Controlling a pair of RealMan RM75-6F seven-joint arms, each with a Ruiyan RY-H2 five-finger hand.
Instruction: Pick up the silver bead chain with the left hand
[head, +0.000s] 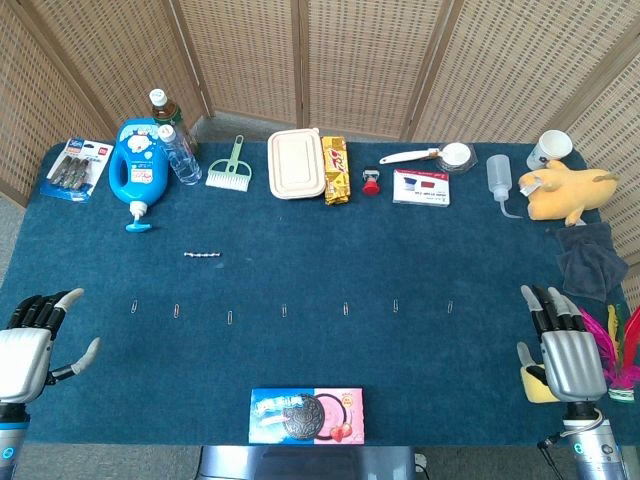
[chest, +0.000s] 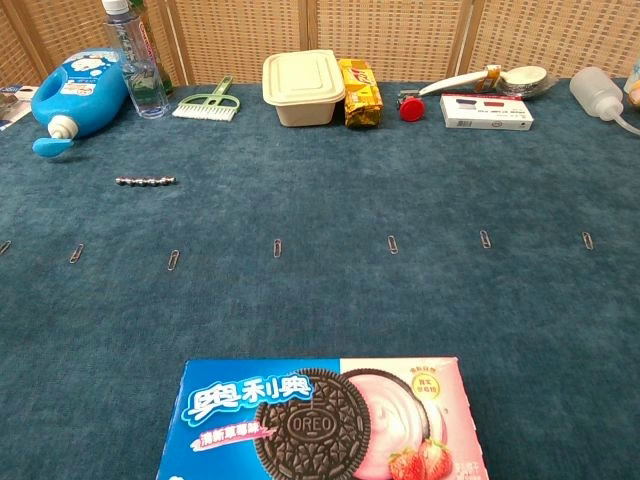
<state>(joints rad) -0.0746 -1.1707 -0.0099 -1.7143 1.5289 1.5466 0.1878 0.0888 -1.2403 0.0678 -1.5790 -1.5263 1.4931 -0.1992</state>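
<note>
Silver bead chain: lying straight on the blue tabletop, left half, untouched. Left hand: near-left edge, empty, fingers spread. Right hand: near-right edge, empty, fingers apart. Backdrop: woven screens.

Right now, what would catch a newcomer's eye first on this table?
Probably the Oreo box, big at the near edge, and the blue detergent jug at the far left. Between them a row of paper clips crosses the blue cloth, with the small silver bead chain lying just beyond it.
</note>
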